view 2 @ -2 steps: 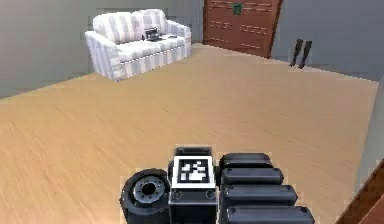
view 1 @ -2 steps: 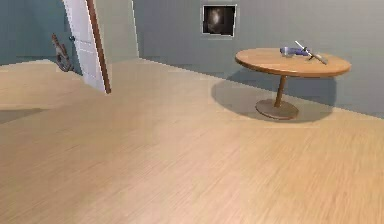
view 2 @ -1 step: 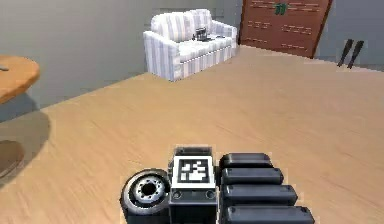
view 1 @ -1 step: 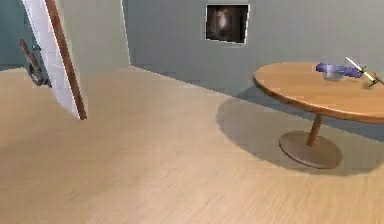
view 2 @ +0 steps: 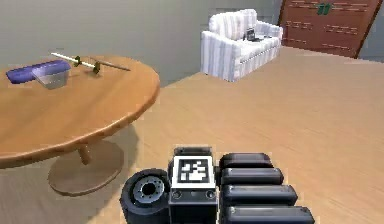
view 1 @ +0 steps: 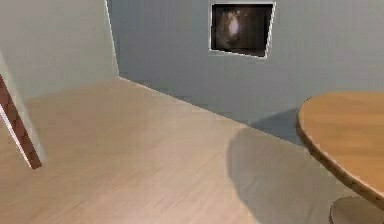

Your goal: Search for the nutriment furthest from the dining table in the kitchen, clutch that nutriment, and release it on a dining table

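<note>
Wood floor (view 2: 300, 120) ran under a round table (view 2: 100, 105) just beyond the hand (view 2: 148, 197), whose grip and load I could not tell. Farther off on it lay a bowl (view 2: 52, 73) and thin utensil (view 2: 95, 63). The nutriment looked not yet found; search, pickup and delivery were left.

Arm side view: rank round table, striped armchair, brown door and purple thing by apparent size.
1. round table, also nearest.
2. striped armchair and brown door: about alike, unranked.
3. purple thing, smallest.
</note>
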